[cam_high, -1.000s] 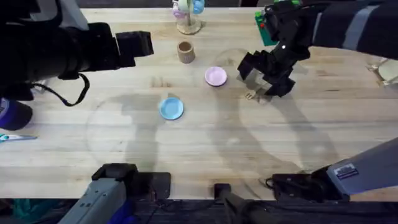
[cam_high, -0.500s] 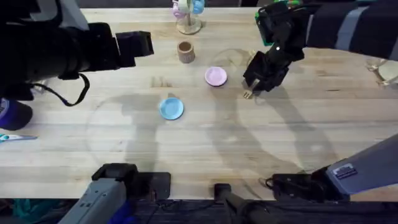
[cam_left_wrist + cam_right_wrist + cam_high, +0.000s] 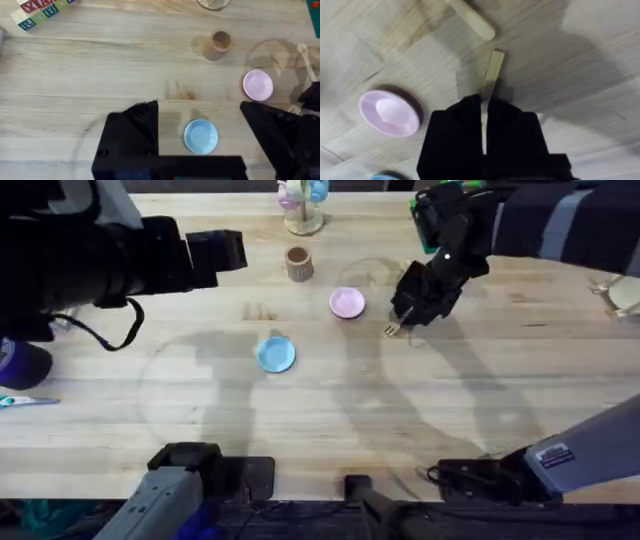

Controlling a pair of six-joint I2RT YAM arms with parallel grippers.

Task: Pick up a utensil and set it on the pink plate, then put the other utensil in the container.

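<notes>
My right gripper [image 3: 412, 315] [image 3: 482, 100] is shut on the wooden fork [image 3: 393, 330] [image 3: 492, 72], just right of the pink plate [image 3: 347, 303] [image 3: 390, 112] [image 3: 258, 84]. The fork's free end points down toward the table; I cannot tell whether it touches. The wooden spoon [image 3: 304, 54] [image 3: 470, 17] lies on the table just beyond the fork. The tan container [image 3: 298, 263] [image 3: 218, 44] stands upright, back and left of the pink plate. My left gripper [image 3: 215, 255] [image 3: 197, 107] hangs open and high over the left side, holding nothing.
A light-blue plate [image 3: 276, 353] [image 3: 200, 135] sits left of and nearer than the pink one. A pastel cup stand [image 3: 302, 210] is at the back edge. Toy blocks [image 3: 40, 10] lie far left. Blue scissors [image 3: 20, 402] lie at the left edge.
The right gripper shifted slightly left toward the pink plate, then closed on the fork. The left arm has not moved.
</notes>
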